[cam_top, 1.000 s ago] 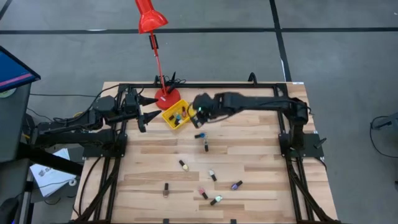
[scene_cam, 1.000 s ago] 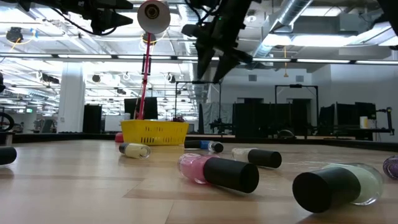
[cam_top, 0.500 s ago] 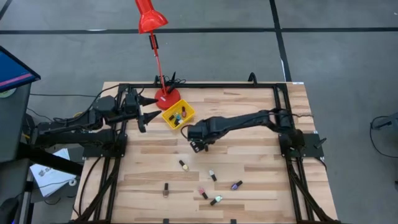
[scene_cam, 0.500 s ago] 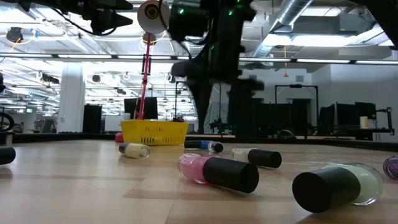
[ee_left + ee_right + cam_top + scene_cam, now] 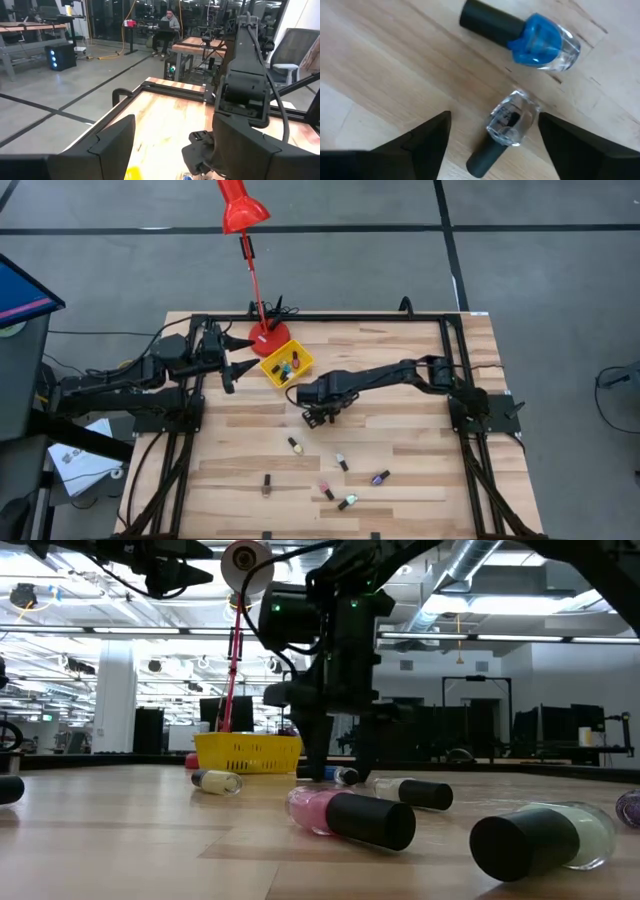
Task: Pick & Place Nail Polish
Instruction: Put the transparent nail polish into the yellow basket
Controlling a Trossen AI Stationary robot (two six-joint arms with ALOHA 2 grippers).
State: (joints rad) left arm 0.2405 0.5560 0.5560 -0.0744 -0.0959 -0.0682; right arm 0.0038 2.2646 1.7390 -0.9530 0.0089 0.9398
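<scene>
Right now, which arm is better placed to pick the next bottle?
The right: its open tool hangs low over a clear bottle lying beside a blue one. The left tool waits to the left of the yellow tray.

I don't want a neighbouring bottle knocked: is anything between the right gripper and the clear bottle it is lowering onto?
Nothing visible. The right gripper is open, its fingers on either side of the clear bottle. The blue bottle lies just beyond, outside the fingers.
</scene>
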